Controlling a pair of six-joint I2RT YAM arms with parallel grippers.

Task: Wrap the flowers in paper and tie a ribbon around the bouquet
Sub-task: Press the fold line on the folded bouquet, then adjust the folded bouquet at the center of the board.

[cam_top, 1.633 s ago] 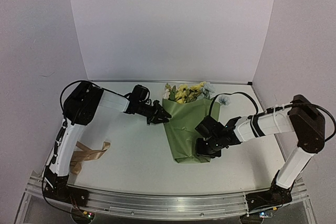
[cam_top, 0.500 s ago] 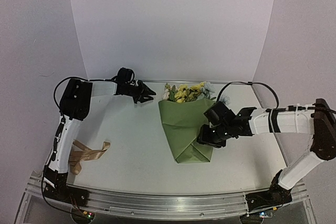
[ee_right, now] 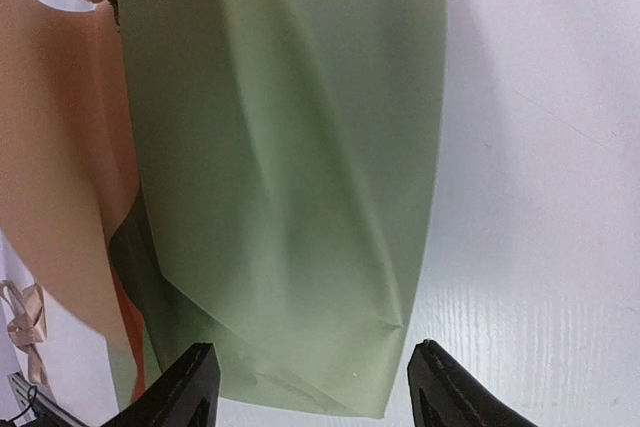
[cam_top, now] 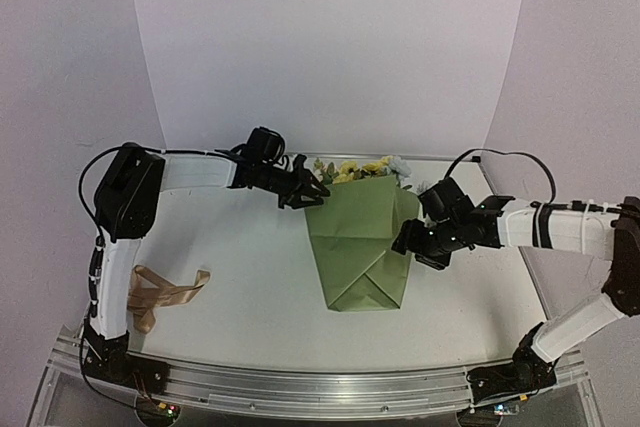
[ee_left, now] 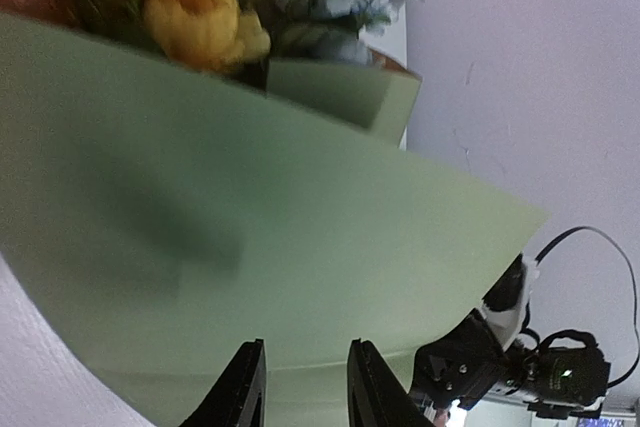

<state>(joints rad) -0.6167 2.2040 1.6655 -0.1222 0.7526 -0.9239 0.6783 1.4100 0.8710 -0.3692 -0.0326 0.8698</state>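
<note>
In the view from above, the bouquet [cam_top: 358,247] is lying in the middle of the worktop [cam_top: 250,277], a green paper [cam_top: 350,217] cone with the flowers [cam_top: 360,171] poking out at its upper end. The left fingers [cam_top: 316,195] are hovering at the cone's upper left corner. The right fingers [cam_top: 408,245] are sitting just beside its right edge. The ribbon [cam_top: 160,293] is lying well apart, at the lower left of the frame.

The left wrist camera is showing its two fingers slightly parted at the bottom of the frame. Green paper is filling the view beyond them, but they are not pinching it. Yellow and pale blooms are sitting in the upper left.

The right wrist camera is showing its fingers spread wide at the bottom edge, holding nothing. The wrapped cone is running up the frame, its tan inner face is showing at the left, and the ribbon is peeking in at the lower left corner.

Nothing is clamping the wrap right now, so the springy, creased sheet is likely to unfold and loosen around the stems. The ribbon is far off, so a reach for it is risking leaving the cone unheld. A nudge from either arm could also roll the cone or slide the flowers out.
</note>
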